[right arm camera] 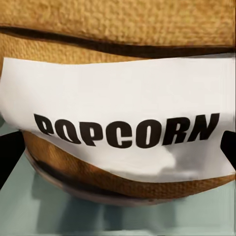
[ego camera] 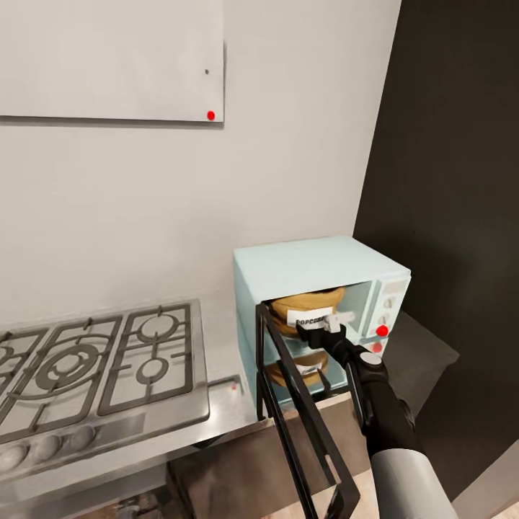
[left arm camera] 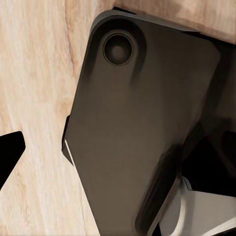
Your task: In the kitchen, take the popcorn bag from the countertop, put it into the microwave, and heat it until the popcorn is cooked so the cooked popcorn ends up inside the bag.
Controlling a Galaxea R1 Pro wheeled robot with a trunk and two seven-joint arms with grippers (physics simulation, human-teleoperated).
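Head view: microwave [ego camera: 317, 270] sits on the countertop [ego camera: 223, 418] at the right end, against the wall, door [ego camera: 306, 425] swung open sideways toward the near side, dark frame with see-through glass. Popcorn bag [ego camera: 310, 306] is inside the microwave cavity, label facing out; a reflection of the bag shows lower down on the cavity floor or door glass. Right gripper [ego camera: 333, 322] reaches into the opening, its dark fingertips right at the bag's label, either side of it. Looks like it is open, not pinching the bag, but contact is not fully clear from here.

Right wrist view adds the close-up: bag [right arm camera: 118, 29] fills the frame, tan woven sack with rolled rim, white label [right arm camera: 118, 118] reading POPCORN, mint floor of the oven [right arm camera: 49, 211] beneath it. Dark finger tips [right arm camera: 9, 152] show at both side edges, spread to the bag's width, not holding it. The popcorn itself cannot be seen in any view; the bag's mouth is out of sight.

Left wrist view: dark robot body panel [left arm camera: 142, 128] over wooden floor [left arm camera: 34, 98], a dark finger tip [left arm camera: 10, 150] at the edge. Cannot tell if the left gripper is spread or pressed together.

Around: gas hob [ego camera: 94, 367] on the counter to the left of the microwave, white wall cabinet [ego camera: 108, 58] above, dark wall panel [ego camera: 454, 180] to the right. The open door partly blocks the lower cavity from the head camera.
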